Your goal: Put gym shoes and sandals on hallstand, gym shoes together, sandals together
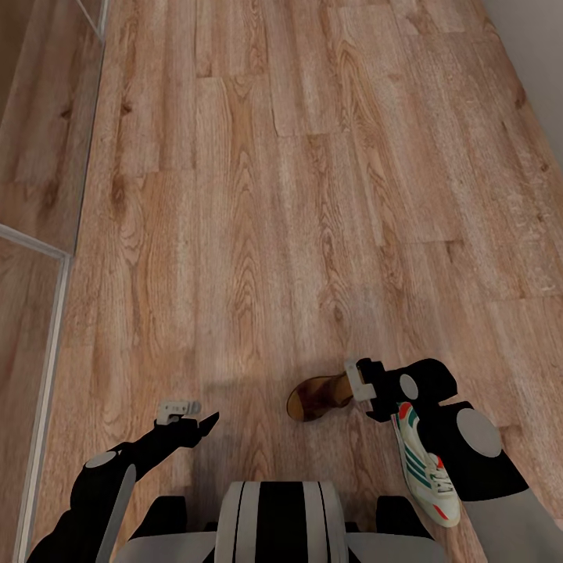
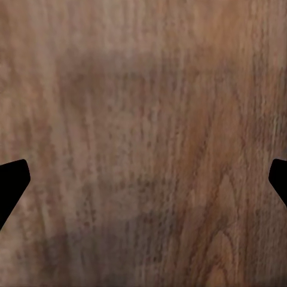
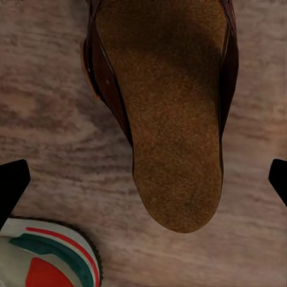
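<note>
One dark reddish-brown sandal (image 1: 317, 399) with a tan footbed (image 3: 173, 119) lies on the wood-plank corridor floor (image 1: 258, 195). My right gripper (image 1: 358, 389) hangs open just above its heel end. In the right wrist view its black fingertips (image 3: 12, 185) stand wide apart on either side of the sandal, touching nothing. A white gym shoe (image 1: 426, 469) with green stripes and red accents lies on the floor beside my right forearm, and its heel (image 3: 48, 257) is close to the sandal. My left gripper (image 1: 199, 424) is open over bare floor (image 2: 143, 119). The hallstand is out of view.
A glass door with a pale frame (image 1: 55, 313) runs along the left side of the corridor. A light wall (image 1: 539, 47) closes the far right. My own base (image 1: 277, 516) sits at the bottom of the head view. Open plank floor stretches ahead.
</note>
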Robot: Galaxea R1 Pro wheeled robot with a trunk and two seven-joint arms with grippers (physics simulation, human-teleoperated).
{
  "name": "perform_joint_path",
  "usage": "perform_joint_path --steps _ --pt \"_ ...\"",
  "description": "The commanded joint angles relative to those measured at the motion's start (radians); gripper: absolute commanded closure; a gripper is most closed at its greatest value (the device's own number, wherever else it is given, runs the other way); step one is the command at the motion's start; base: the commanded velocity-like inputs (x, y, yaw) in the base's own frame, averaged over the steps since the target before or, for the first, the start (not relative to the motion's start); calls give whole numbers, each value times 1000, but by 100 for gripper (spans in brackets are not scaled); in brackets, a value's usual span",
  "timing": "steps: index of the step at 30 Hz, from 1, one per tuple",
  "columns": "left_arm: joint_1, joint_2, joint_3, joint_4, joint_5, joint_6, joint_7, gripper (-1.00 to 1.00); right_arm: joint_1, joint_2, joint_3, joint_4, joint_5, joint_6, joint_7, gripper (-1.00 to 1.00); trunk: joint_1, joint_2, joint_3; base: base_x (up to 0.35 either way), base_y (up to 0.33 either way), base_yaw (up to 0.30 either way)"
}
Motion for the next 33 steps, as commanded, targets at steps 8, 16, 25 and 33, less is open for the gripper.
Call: perform_joint_path --steps 8,16,25,33 --pt "1 0 0 0 0 0 0 -100 0 2 -1 0 0 0 -1 -100 0 0 0 0 0 0" --pt "2 0 -1 0 0 0 0 -100 0 2 0 5 0 0 -100 -100 0 0 0 0 0 0" --pt "2 0 -2 0 0 0 0 -100 0 2 0 9 0 1 -302 -100 0 0 0 0 0 0" --pt "3 0 -3 0 0 0 0 -100 0 3 0 9 -1 2 -318 -100 0 0 0 0 0 0"
